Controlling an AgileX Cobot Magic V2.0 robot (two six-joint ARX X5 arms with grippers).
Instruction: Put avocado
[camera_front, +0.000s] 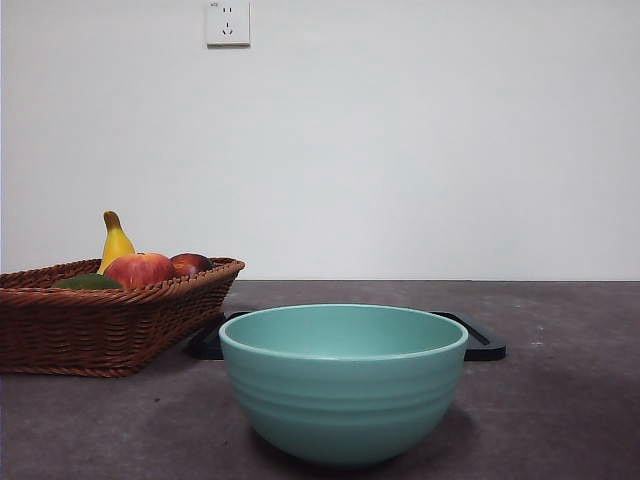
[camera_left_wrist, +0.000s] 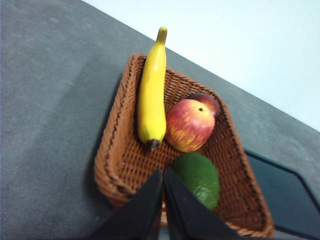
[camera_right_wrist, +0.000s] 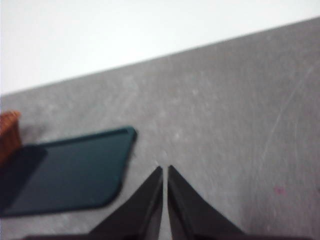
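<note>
hovering above the basket (camera_left_wrist: 117, 165), the left gripper (camera_left_wrist: 163, 172) has its 2 jaws pressed together, clenched on nothing. the avocado (camera_left_wrist: 199, 177) lies inside the basket just beside the jaw tips, in the corner nearest this gripper, apart from them and a little to one side. its long axis runs along the basket's length, roughly in line with the banana (camera_left_wrist: 152, 95) at the opposite wall. the apple (camera_left_wrist: 189, 125) sits between them and looks to be touching or nearly touching the avocado's far end; a darker fruit (camera_left_wrist: 207, 100) lies behind the apple.

the right gripper (camera_right_wrist: 164, 170) is likewise closed and empty, over bare desk (camera_right_wrist: 240, 125) beside a dark tray (camera_right_wrist: 70, 170), well apart from the basket. so the left arm is plainly the nearer one.

in the front view only a green sliver of avocado (camera_front: 88, 283) shows over the basket rim (camera_front: 150, 295), with a teal bowl (camera_front: 343, 385) standing in front of the tray (camera_front: 485, 345). neither arm shows there.

my judgement: the left jaws must open and shift sideways over the fruit, closing across its short width. the woven wall and the apple leave little room on 2 sides. the dull rounded skin may slip. the grey desk is flat and matte, against a plain white wall (camera_front: 420, 140).
</note>
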